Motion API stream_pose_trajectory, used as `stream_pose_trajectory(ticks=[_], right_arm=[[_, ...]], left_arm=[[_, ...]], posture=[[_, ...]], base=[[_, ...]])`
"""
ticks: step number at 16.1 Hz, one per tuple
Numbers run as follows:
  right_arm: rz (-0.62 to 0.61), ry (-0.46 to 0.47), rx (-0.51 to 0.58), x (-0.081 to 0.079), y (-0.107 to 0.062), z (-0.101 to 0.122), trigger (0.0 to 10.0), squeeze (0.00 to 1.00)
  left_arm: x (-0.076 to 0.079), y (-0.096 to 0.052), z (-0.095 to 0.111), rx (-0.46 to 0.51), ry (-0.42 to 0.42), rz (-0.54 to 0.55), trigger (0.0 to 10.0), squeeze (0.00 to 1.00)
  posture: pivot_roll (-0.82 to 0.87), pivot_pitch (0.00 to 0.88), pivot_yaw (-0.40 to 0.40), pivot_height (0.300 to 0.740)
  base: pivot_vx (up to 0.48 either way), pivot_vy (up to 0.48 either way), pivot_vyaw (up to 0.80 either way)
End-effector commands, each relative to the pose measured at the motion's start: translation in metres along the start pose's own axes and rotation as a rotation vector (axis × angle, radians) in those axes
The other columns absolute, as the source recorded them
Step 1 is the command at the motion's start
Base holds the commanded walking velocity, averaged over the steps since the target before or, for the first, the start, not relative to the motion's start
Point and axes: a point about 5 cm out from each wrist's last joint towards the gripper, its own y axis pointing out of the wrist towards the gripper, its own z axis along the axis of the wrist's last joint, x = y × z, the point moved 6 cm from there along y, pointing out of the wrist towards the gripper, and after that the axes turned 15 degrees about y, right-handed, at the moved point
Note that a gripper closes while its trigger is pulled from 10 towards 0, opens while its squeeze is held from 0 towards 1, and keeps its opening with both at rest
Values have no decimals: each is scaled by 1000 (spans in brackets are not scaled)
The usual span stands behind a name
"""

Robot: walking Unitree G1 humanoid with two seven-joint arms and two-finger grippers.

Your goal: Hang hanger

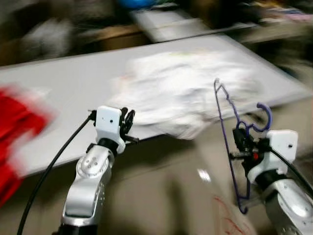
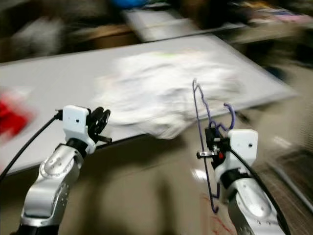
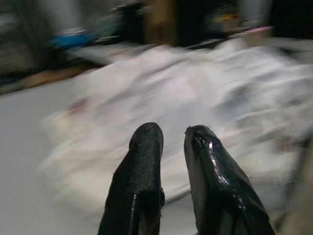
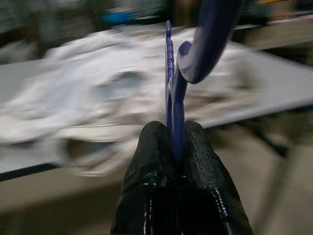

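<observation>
We've got the purple hanger (image 1: 230, 142) in our right gripper (image 4: 172, 147), both black fingers pinched on the thin frame just under the hook, w/ the hook curling up above the fingertips and the rest of the frame standing on end in front of the arm, one corner up above the fingertips and the other down toward the floor. We judge it light, thin and stiff-ish, prob. plastic or coated wire, so weight is no issue, but a narrow smooth bar can swivel or slip between the pads; holding close to the neck as we do now seems the best spot, since it keeps the hook free and steers where it points. Left gripper (image 3: 172, 147) is raised near the table (image 1: 58, 83) edge, holding nothing, fingers a little apart w/ a narrow gap between them. Views are blurred, so details are rough. The grey table runs across in front of us, its near edge just beyond both grippers; a white pile of clothes (image 1: 181, 93) sits on it and droops over that edge, between the two arms, and something red (image 1: 17, 127) lies at the far left end. Hanger's long lower corner hangs below table height, close to the edge, so we think it could catch the edge or the drooping cloth if swung inward. Open floor lies on our right side, more room there. No rail or rod can be made out yet.
</observation>
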Motion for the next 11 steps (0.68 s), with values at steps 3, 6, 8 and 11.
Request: stream_pose_trajectory(ticks=[3, 6, 8, 11], right_arm=[[43, -74, -6, -7, 6, 4, 10000, 0], [109, -78, -14, -15, 11, 2, 10000, 0], [161, -74, -28, -22, 14, 1, 10000, 0], [189, -60, -36, -27, 14, 0, 10000, 0]], left_arm=[[3, 1, 0, 5, -8, -2, 10000, 0], [-5, -1, 0, 1, 18, 29, 10000, 0], [-10, -3, -1, 1, 16, 47, 10000, 0], [-7, -4, -1, 3, 16, 31, 10000, 0]], posture=[[-37, 40, 35, 740], [-13, 37, 5, 740], [-8, 38, -2, 740], [-4, 36, -3, 740]], base=[[407, 0, 0], [401, 0, 0], [381, 0, 0], [360, 0, 0]])
